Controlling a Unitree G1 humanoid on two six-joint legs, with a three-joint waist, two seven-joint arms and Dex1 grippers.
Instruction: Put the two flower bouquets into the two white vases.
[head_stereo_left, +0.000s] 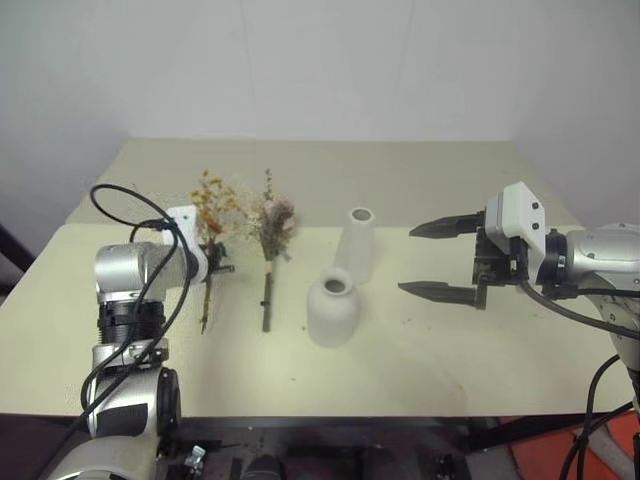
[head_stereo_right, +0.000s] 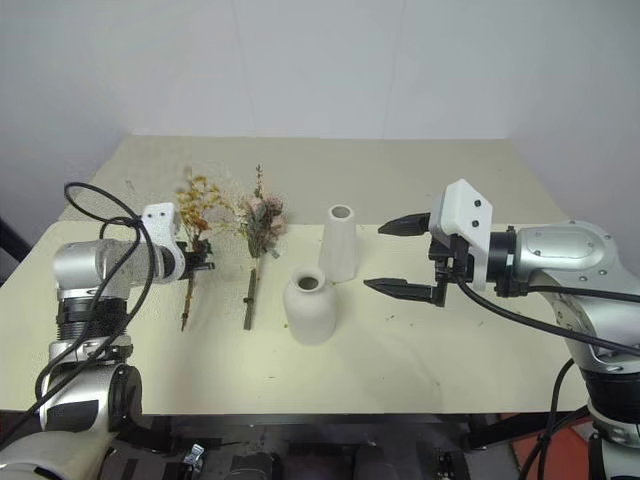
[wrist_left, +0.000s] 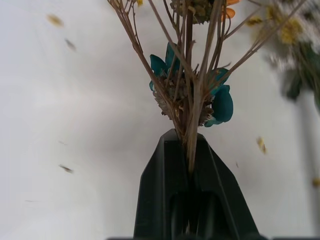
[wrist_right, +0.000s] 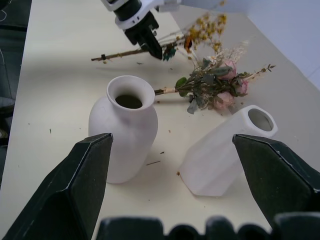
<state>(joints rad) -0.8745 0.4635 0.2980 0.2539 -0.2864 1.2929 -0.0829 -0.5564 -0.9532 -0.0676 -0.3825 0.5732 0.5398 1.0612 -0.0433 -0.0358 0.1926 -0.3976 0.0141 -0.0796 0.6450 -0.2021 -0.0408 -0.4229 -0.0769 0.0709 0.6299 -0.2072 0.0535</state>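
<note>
Brittle yellow bouquet (wrist_left: 192, 60) stems, clamped in left claw (wrist_left: 189, 150), could snap; right claw (head_stereo_left: 440, 260) gapes at three o'clock.

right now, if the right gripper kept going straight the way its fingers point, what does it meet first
Probably the two white vases: the open right gripper points at the short round vase and the tall slim vase. Which comes first is unclear; the pink-cream bouquet lies beyond.
</note>
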